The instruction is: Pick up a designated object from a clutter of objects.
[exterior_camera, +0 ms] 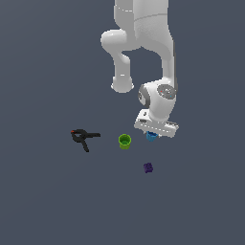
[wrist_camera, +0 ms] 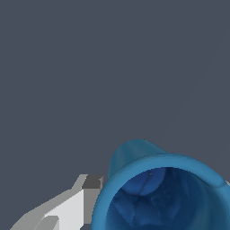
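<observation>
From the exterior view, the white arm reaches down so its gripper sits over the blue cup, which peeks out just beneath the hand. Taking the lime-green cup as the landmark: the blue cup stands just beside it toward the exterior view's right, the black spring clamp lies well apart toward the left, and the tiny purple block sits nearer the camera, rightward.

In the wrist view, the blue cup sits at the lower right, mouth open, one grey finger alongside its rim. Whether the fingers clamp it I cannot tell.
</observation>
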Available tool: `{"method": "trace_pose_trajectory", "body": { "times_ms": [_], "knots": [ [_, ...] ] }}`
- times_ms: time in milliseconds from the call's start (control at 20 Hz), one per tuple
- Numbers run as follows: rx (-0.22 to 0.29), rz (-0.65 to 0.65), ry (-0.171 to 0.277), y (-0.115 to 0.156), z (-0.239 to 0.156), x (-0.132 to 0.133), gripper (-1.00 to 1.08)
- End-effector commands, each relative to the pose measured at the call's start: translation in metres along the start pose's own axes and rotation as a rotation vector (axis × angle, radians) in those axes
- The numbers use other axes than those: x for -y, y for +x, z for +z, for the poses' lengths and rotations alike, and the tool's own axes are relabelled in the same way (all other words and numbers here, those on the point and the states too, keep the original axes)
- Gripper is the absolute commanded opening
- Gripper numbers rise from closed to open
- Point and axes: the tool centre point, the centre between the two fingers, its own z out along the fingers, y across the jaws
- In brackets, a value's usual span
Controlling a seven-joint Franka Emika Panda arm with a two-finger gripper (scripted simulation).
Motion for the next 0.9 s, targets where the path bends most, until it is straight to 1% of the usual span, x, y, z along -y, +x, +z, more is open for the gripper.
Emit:
{"method": "trace_pose_trajectory", "body": {
  "times_ms": [0, 450, 850],
  "knots": [
    [0.001, 0.001, -0.001, 0.000, 0.001, -0.001, -1.00],
    [0.000, 0.000, 0.000, 0.000, -0.003, -0.001, -1.00],
    [0.000, 0.000, -0.001, -0.004, -0.030, -0.006, -1.00]
  ]
}}
